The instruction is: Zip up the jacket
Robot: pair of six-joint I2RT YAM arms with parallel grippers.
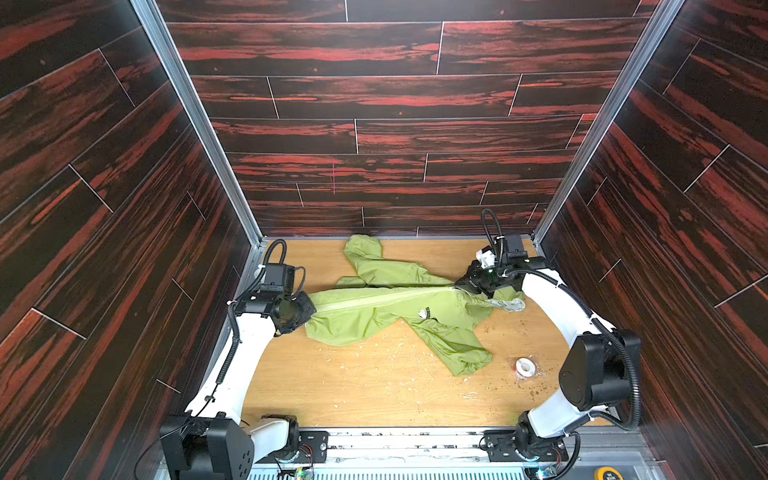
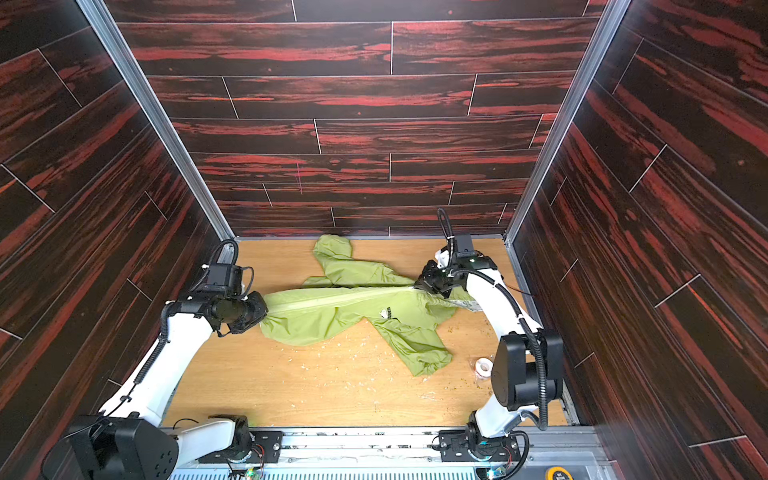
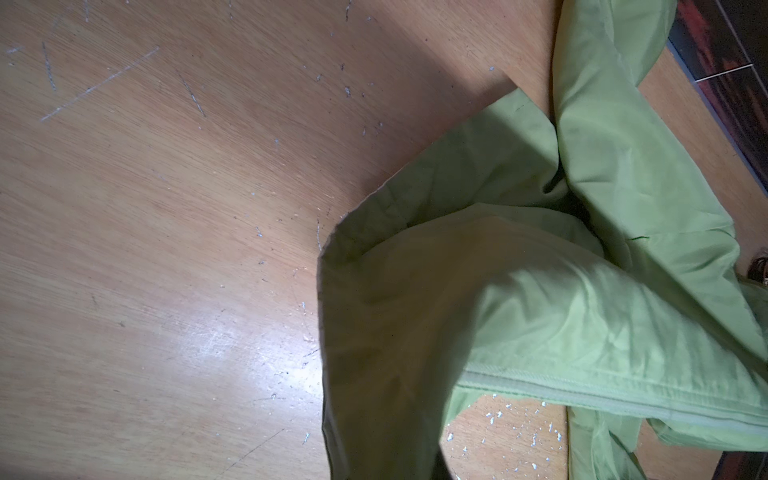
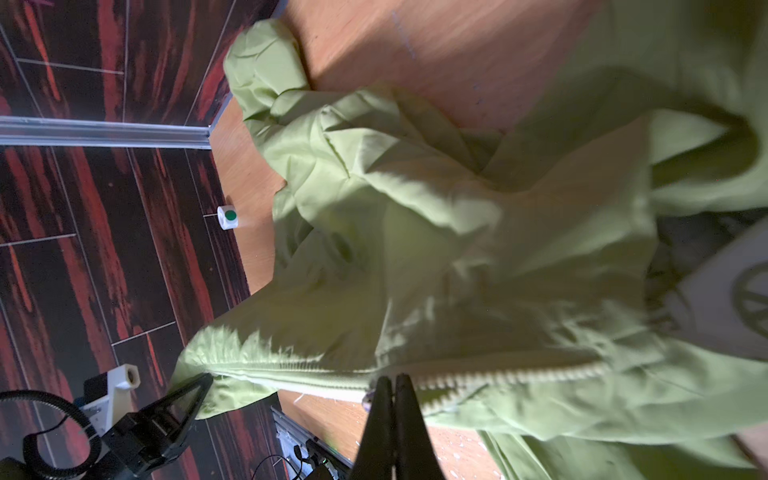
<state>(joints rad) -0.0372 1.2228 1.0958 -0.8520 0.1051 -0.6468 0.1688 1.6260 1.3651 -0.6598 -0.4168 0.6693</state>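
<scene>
1. The jacket (image 1: 357, 322), centre: thin, crinkled cloth with a faint sheen. Its zipper (image 3: 623, 401) is a matt, ribbed tape.
2. The table (image 1: 332, 395), lower centre: light wood grain, scratched, with semi-gloss glare.
3. The walls (image 1: 374, 95), upper frame: smooth, dark, wood-look panels, slightly glossy.
4. The corner rails (image 1: 195, 120): brushed metal.

The jacket (image 1: 374, 309) lies across the table (image 1: 332, 399) between left pincer (image 1: 312, 309) and right pincer (image 1: 458, 286).

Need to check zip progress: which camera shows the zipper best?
Right wrist view: the zipper is close up, teeth apart beside the shut right gripper. Both top views show only a pale line across the jacket. Left wrist view shows a short closed stretch.
</scene>
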